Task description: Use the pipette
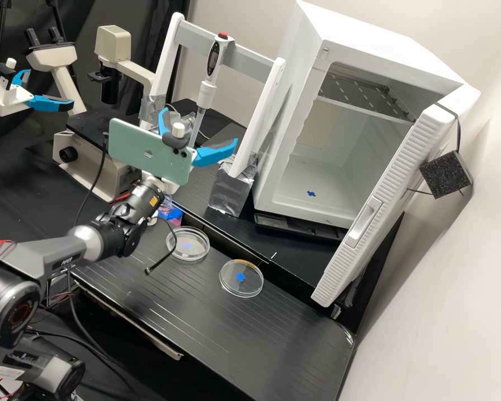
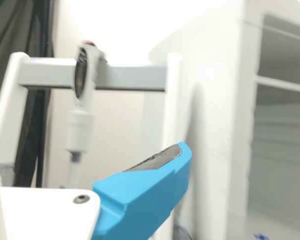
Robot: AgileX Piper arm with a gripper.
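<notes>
High view: I note the pipette (image 1: 207, 92) on the crossbar (image 1: 250, 59), my gripper (image 1: 200, 127) with fingers spread, two petri dishes (image 1: 250, 285), and the white cabinet (image 1: 292, 92) open.

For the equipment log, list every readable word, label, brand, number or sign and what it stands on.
No text is readable enough to quote.
Robot arm: print too small.
Pipette display: too small.
Green plate: mark too small.
White label, below the arm: too small.

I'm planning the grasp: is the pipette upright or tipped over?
Upright: the pipette hangs at the crossbar, red button on top.
</notes>
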